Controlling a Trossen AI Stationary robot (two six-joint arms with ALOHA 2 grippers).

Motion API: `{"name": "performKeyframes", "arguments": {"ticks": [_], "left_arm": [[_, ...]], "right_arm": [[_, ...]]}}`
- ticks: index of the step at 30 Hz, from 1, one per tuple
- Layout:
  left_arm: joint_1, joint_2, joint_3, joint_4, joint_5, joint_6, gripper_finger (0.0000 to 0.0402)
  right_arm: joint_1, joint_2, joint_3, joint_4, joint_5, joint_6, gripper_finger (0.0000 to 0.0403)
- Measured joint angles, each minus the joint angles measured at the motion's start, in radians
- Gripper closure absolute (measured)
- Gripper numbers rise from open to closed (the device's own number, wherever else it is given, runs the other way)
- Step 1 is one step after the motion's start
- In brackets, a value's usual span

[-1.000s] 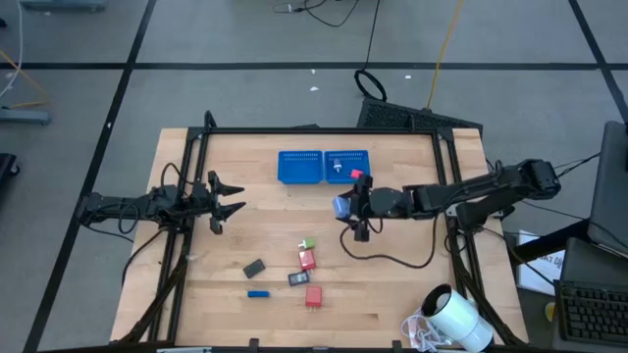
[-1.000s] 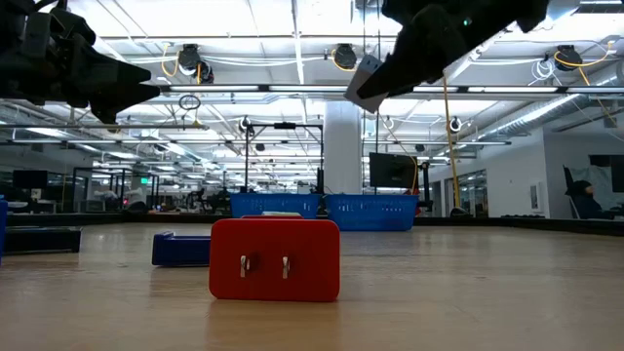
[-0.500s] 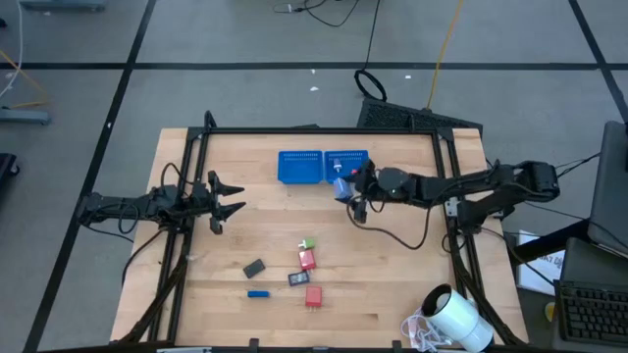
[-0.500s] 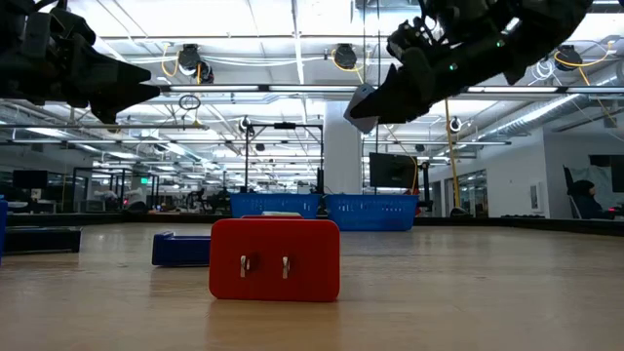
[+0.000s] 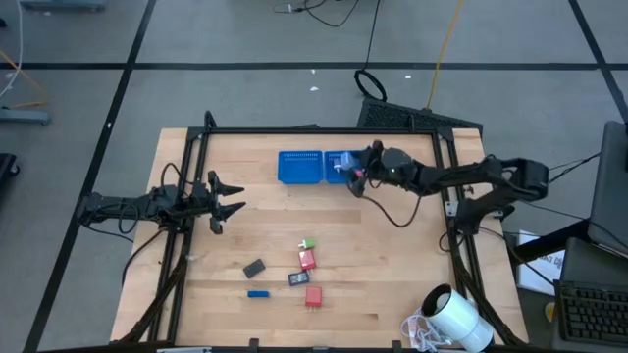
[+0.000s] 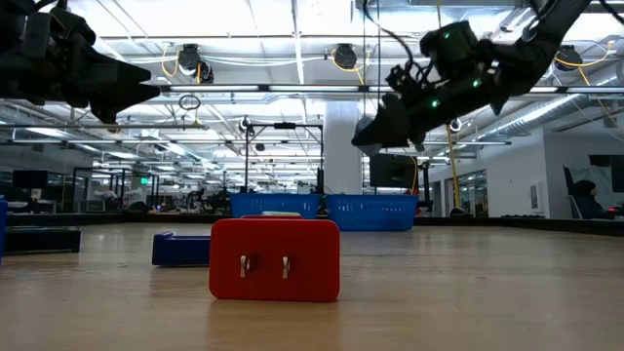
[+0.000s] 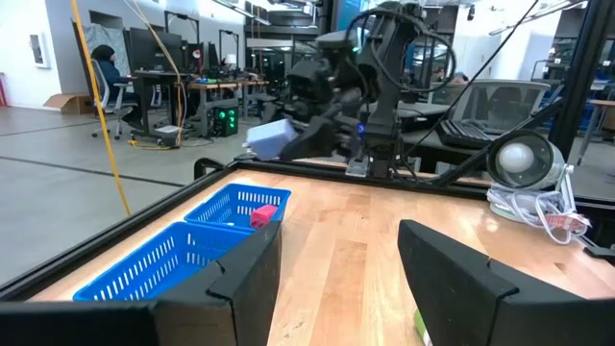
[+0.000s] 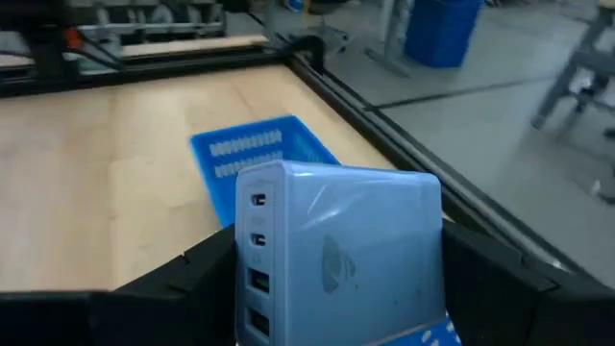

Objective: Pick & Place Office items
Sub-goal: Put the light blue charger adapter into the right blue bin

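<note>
- Wooden table [image 5: 392, 275], high view: left gripper [image 5: 232, 199] waits at its left edge, fingers apart, empty.
- Loose office items [image 5: 306, 259] lie well below the right gripper [image 5: 350, 171].
- Right gripper, clamped on a light blue charger [image 8: 336, 245], hovers over the blue mesh tray [image 5: 299, 167]; centre above its right compartment, lower, then release.

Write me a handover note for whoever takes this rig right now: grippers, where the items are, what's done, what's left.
Right gripper: shut on a light blue charger, held above the right compartment of the blue mesh tray.
Left gripper: open, empty, waiting at the table's left side.
Done: one red piece lies in the right compartment.
Left: release the charger; then the pieces at table front: dark grey piece, dark blue piece, red block, three more beside it.
</note>
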Motion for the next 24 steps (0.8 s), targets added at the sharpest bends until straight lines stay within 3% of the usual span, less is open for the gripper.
{"name": "performKeyframes", "arguments": {"ticks": [9,24], "left_arm": [[0.000,0.000,0.000,0.000,0.000,0.000,0.0188],[0.000,0.000,0.000,0.000,0.000,0.000,0.0188]], "right_arm": [[-0.081,0.091,0.000,0.020,0.002,0.028,0.0132],[-0.121,0.110,0.000,0.008,0.004,0.028,0.0130]]}}
